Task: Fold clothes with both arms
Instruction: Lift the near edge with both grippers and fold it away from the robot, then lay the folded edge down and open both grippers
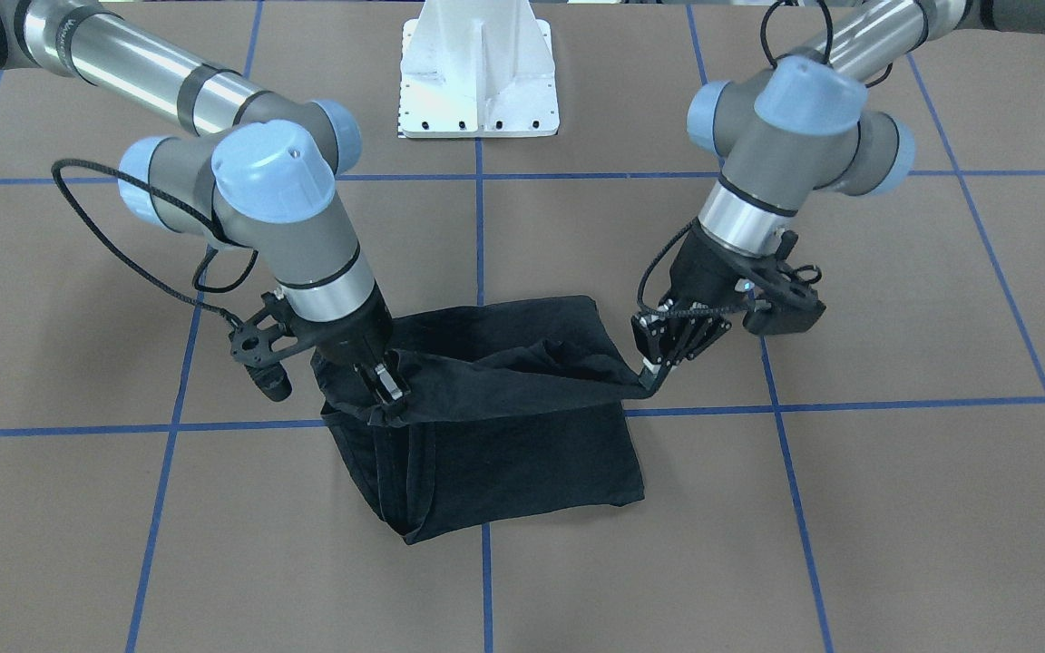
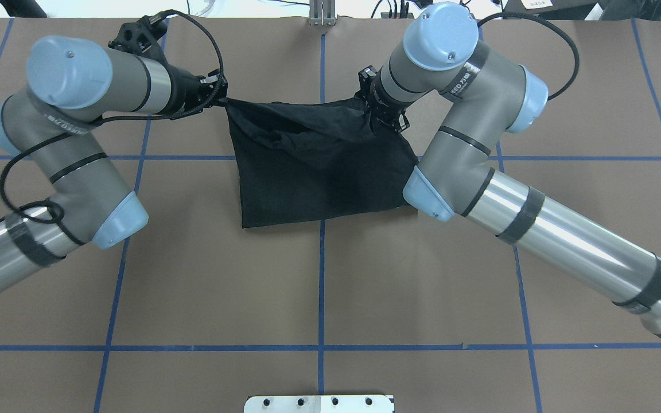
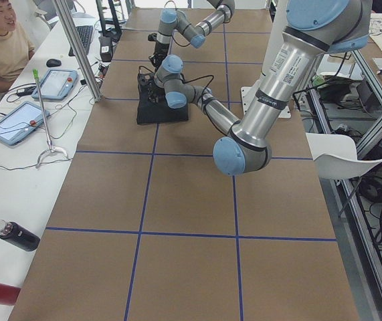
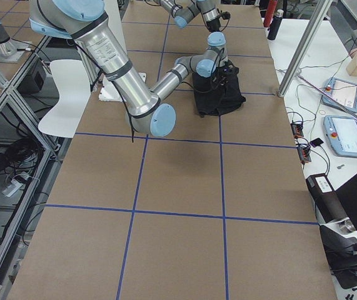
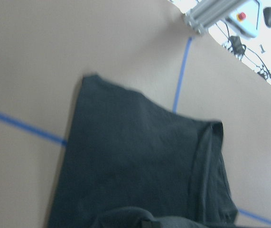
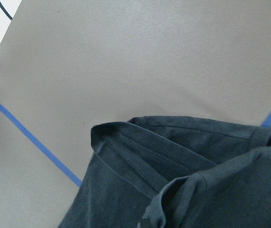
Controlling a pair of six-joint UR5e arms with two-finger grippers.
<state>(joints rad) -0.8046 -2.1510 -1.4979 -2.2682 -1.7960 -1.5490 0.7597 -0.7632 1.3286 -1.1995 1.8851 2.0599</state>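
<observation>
left gripper: mine, pinched tight on the t-shirt at its raised corner, 11 o'clock of the cloth in the overhead view. right gripper: likewise clamped on the same raised edge, at 1 o'clock. t-shirt: black, just toward 12 o'clock of the table centre, lower layer flat, held edge lifted and taut between my two grips. done, as i judge: sleeves in, body narrowed to a rectangle, no logo showing. left: carry the held edge over toward 12 o'clock, lay it down, let go, perhaps one more fold.
</observation>
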